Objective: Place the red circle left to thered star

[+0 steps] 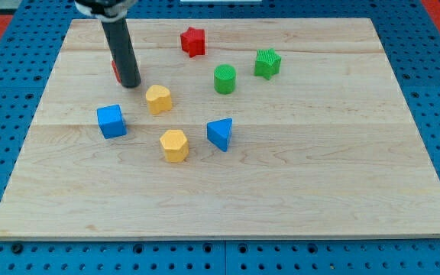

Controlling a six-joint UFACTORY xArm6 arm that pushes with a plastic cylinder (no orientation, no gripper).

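No text, label, brand, number or sign can be read anywhere in the camera view. The wooden counter (281, 191) shows only plain grain, and the coloured blocks on it have bare, unmarked faces. The dark rod above the counter's upper left part carries no lettering that can be made out. The blue perforated surface around the counter shows only rows of holes, with no markings.
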